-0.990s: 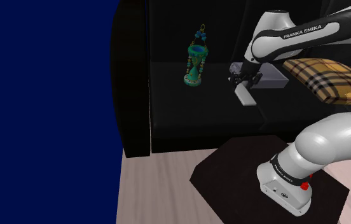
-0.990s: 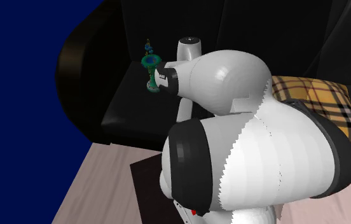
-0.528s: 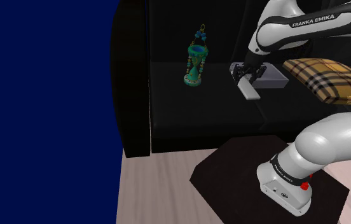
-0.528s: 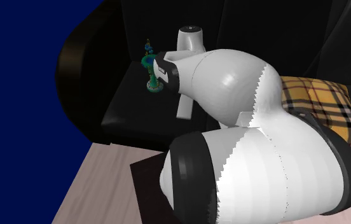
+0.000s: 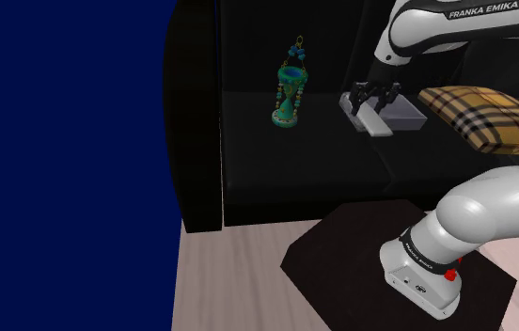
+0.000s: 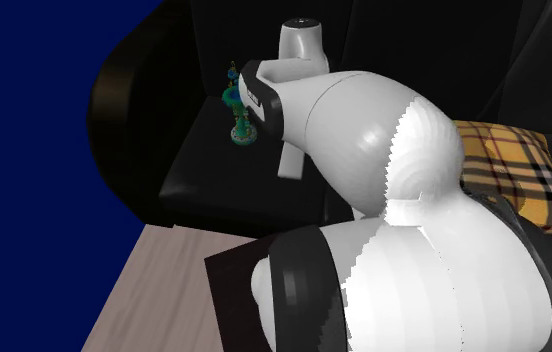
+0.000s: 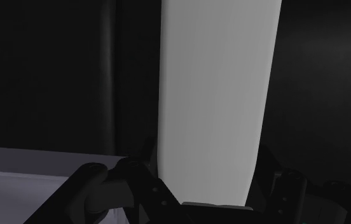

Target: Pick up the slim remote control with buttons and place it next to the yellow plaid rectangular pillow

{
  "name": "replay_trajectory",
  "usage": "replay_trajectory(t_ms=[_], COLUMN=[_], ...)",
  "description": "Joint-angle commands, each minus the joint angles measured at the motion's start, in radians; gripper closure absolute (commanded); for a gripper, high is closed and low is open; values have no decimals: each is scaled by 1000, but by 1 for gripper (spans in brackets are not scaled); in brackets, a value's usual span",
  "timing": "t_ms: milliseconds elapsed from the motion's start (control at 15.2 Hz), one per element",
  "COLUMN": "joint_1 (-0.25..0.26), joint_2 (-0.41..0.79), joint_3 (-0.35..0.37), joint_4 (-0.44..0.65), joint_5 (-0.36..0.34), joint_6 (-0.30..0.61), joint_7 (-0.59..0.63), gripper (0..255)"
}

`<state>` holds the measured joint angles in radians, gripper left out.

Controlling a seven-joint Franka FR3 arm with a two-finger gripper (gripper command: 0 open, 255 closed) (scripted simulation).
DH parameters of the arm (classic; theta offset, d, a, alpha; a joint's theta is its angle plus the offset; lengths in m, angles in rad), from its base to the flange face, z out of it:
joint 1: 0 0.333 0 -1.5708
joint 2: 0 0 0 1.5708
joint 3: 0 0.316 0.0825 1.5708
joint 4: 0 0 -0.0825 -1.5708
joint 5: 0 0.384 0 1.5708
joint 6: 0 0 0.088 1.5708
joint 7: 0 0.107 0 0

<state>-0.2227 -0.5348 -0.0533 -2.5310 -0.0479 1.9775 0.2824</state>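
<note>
Clamping tool (image 5: 372, 92) on remote (image 5: 370, 122), fingers (image 7: 136, 188) pinching its long edges near one end, rest sticking out ahead. Sitting low over sofa (image 5: 286, 160) seat, contact unclear, just beside grey box (image 5: 406, 115), pillow (image 5: 493, 118) near on shoulder view's right. Reading as light, stiff, smooth plain grey slab; probably slippery and prone to pivoting in an end grip, so gripping nearer mid-length looking safer. Reaching arm (image 5: 455, 23) across above pillow in shoulder view, wrist bending down, tool pointing at seat.
</note>
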Motion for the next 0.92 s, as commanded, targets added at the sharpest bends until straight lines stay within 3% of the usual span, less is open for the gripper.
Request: replay_trajectory(t_ms=[0,858], joint_1=[0,2], joint_2=[-7,-29], joint_3=[1,5], joint_4=[20,171], joint_5=[1,5], joint_6=[-28,-200], joint_7=[0,-3], gripper=[255,255])
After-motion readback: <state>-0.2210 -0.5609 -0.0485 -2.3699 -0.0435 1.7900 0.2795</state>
